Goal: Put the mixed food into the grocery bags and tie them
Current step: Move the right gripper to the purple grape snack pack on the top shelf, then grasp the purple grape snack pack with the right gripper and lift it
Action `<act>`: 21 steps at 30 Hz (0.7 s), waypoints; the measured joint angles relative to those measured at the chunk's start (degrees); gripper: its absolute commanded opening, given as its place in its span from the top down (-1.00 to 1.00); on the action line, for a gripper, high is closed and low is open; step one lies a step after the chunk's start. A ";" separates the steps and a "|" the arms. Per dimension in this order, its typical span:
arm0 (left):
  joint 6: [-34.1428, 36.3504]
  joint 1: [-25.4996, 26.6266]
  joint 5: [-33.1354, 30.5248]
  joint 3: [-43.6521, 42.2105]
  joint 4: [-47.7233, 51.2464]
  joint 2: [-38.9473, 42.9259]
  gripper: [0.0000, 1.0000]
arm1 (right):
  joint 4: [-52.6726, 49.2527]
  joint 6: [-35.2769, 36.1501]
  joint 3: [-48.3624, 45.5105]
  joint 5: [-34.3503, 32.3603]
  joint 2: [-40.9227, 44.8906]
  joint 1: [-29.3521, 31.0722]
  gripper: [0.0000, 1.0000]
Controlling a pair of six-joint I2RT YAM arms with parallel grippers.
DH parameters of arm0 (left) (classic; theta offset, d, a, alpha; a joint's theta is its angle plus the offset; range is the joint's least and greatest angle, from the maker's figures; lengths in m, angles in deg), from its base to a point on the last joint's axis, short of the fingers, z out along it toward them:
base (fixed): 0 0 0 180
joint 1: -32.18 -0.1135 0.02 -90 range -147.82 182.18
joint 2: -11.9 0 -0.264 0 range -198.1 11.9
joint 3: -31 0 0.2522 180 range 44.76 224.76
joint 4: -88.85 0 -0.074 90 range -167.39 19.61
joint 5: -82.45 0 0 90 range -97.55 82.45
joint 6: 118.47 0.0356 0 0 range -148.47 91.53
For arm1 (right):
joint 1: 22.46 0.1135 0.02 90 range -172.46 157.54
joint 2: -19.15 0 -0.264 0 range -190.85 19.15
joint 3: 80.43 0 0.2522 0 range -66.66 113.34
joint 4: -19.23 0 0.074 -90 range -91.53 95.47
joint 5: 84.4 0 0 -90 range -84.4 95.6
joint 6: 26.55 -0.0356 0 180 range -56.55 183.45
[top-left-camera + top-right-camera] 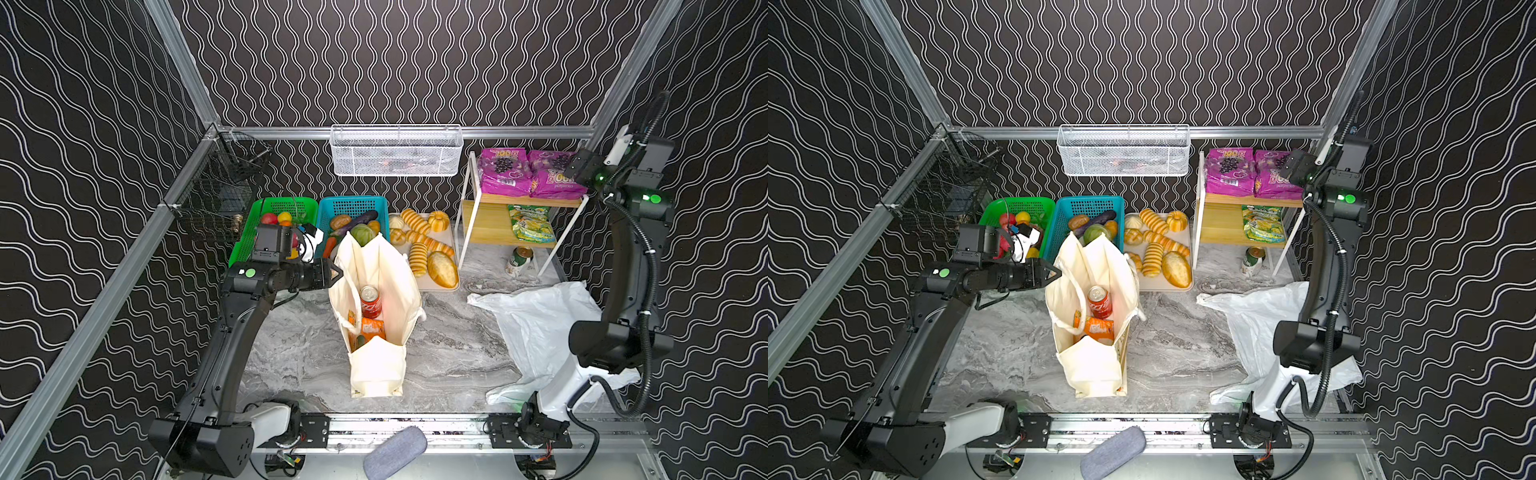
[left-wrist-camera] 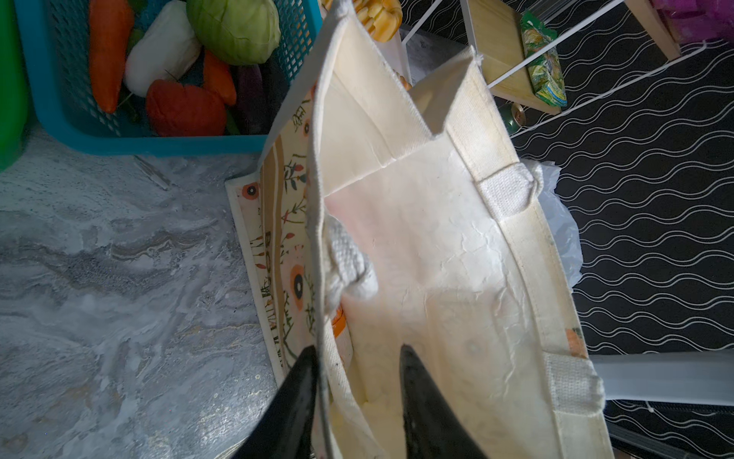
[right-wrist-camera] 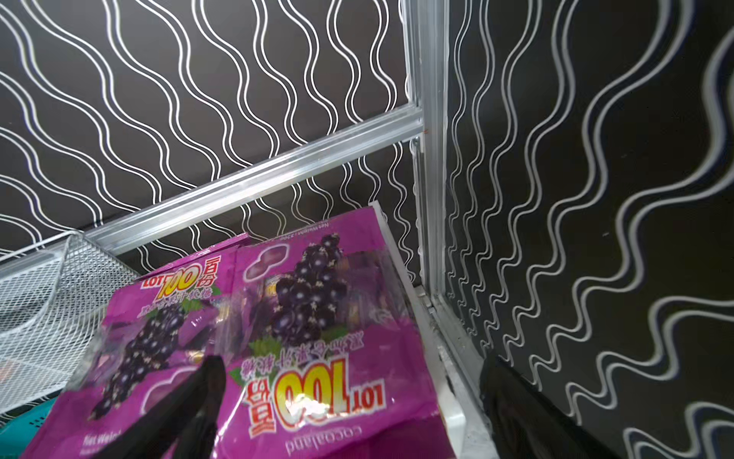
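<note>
The cream canvas tote (image 1: pixel 376 365) is stood upright in the middle of the tabletop (image 1: pixel 291 353). The red drink can (image 1: pixel 370 301) and the orange-red snack packet (image 1: pixel 372 328) are contained in it. Its left rim is straddled, unclamped, by the parted jaws of the left gripper (image 2: pixel 357 349). The right gripper (image 3: pixel 353 361) is held over the purple grape-print snack packets (image 3: pixel 317 302) on the shelf (image 1: pixel 536 200), with its jaws spread wide. The white plastic bag (image 1: pixel 536 320) is spread on the tabletop at the tote's right.

Robot test cell, aluminium frame (image 1: pixel 399 132), patterned walls (image 1: pixel 374 62)
</note>
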 measured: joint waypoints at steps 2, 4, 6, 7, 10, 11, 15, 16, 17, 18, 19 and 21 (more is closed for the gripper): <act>0.00 -0.02 0.00 -0.02 0.00 0.00 0.27 | 0.57 -2.67 -1.99 1.53 -0.09 -1.27 -0.97; 0.00 -0.02 0.07 0.00 0.00 0.00 0.28 | 1.20 -5.03 -3.87 3.17 -0.24 -2.14 -0.97; 0.00 -0.04 0.09 0.24 0.13 -0.04 0.28 | 1.49 -6.99 -4.28 5.01 -1.07 -2.27 -0.96; 0.00 -0.04 0.07 0.35 0.13 -0.02 0.28 | 1.79 -7.39 -3.85 6.27 -1.86 -2.19 -0.95; 0.00 -0.04 0.02 0.48 0.20 0.17 0.28 | 2.16 -8.63 -0.50 9.01 -5.44 -2.08 -0.90; 0.00 -0.04 -0.02 0.57 0.28 0.28 0.28 | 2.14 -8.83 0.61 9.14 -6.71 -2.19 -0.90; 0.02 -0.04 -0.20 0.63 0.42 0.68 0.28 | 3.61 -9.57 -2.89 10.29 -6.38 -2.36 -0.31; 0.02 -0.04 -0.22 0.63 0.42 0.68 0.29 | 4.61 -9.46 -4.61 10.27 -5.46 -2.36 -0.11; 0.02 -0.04 -0.22 0.63 0.42 0.70 0.29 | 5.68 -9.42 -6.10 10.38 -4.48 -2.36 0.04; 0.02 -0.04 -0.24 0.63 0.44 0.70 0.29 | 6.12 -9.46 -6.88 10.47 -3.80 -2.43 0.15; 0.02 -0.04 -0.26 0.63 0.46 0.70 0.29 | 6.34 -9.35 -7.56 10.47 -3.06 -2.43 0.30; 0.02 -0.04 -0.39 0.63 0.46 0.72 0.29 | 6.49 -8.55 -8.76 9.86 -1.53 -2.43 0.58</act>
